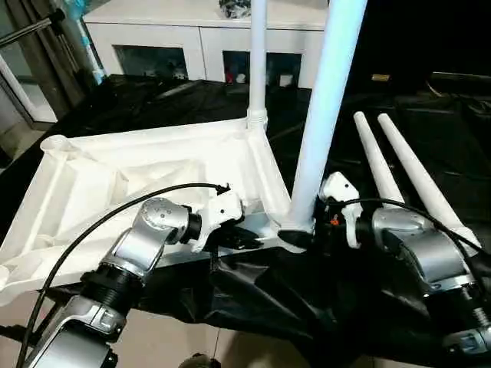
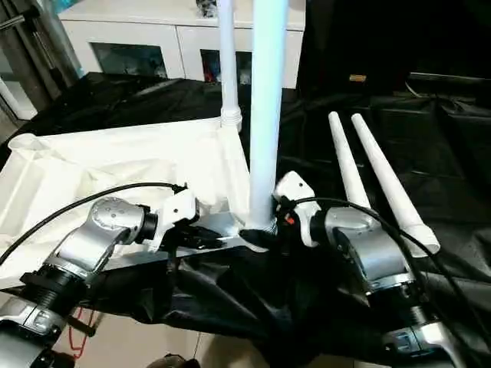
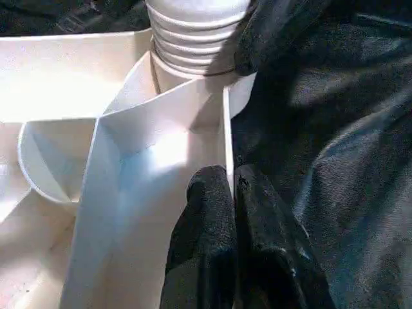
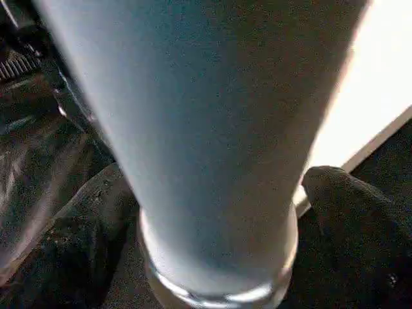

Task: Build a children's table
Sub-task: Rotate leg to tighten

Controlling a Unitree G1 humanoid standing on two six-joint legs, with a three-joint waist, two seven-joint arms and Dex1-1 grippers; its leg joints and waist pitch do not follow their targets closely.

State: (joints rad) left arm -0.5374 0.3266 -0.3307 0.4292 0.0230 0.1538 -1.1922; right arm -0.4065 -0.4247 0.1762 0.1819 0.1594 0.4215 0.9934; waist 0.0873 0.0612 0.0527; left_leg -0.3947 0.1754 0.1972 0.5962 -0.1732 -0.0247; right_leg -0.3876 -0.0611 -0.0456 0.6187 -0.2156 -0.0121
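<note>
Upturned white tabletop (image 1: 115,176) lies on black cloth (image 1: 253,299). The left gripper (image 3: 233,187), fingers pinched together on the tabletop's near rim, reaches in at a downward slant. At the near corner socket a leg (image 1: 322,115) stands between the wide-spread fingers of the right gripper (image 1: 303,234); two legs (image 1: 399,172) lie beyond.

Black sheet (image 1: 399,130) covers the worktop, wrinkled, hanging over the near edge in folds. White cabinet (image 1: 199,31) with glass doors stands against the far wall, small items dimly visible behind the glass. Dark object (image 1: 234,8) sits on the cabinet top. Pale floor (image 1: 176,345) shows below the near edge. Metal bars (image 1: 31,31) at far left.
</note>
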